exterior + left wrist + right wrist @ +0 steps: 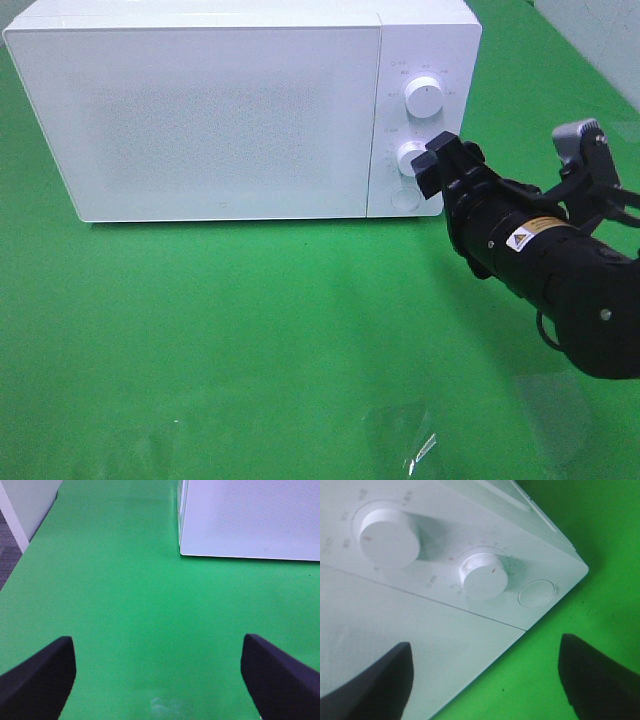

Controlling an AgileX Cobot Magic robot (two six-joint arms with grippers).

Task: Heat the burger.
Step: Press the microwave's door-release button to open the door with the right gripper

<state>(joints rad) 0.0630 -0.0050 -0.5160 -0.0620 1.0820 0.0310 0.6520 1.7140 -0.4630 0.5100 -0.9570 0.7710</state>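
The burger is out of view. A white microwave (200,110) stands at the back of the green table with its door shut. Its panel has an upper knob (424,97), a lower knob (411,157) and a round button (405,198). My right gripper (440,165) is open and empty, just in front of the lower knob. The right wrist view shows the gripper (487,675) with its jaws wide apart, facing the lower knob (482,575), the upper knob (387,537) and the button (536,593). My left gripper (160,680) is open and empty over bare green cloth.
The left wrist view shows the microwave's lower corner (250,520) ahead and the table's edge with a white panel (20,515) beyond it. A shiny reflective patch (415,440) lies on the cloth near the front.
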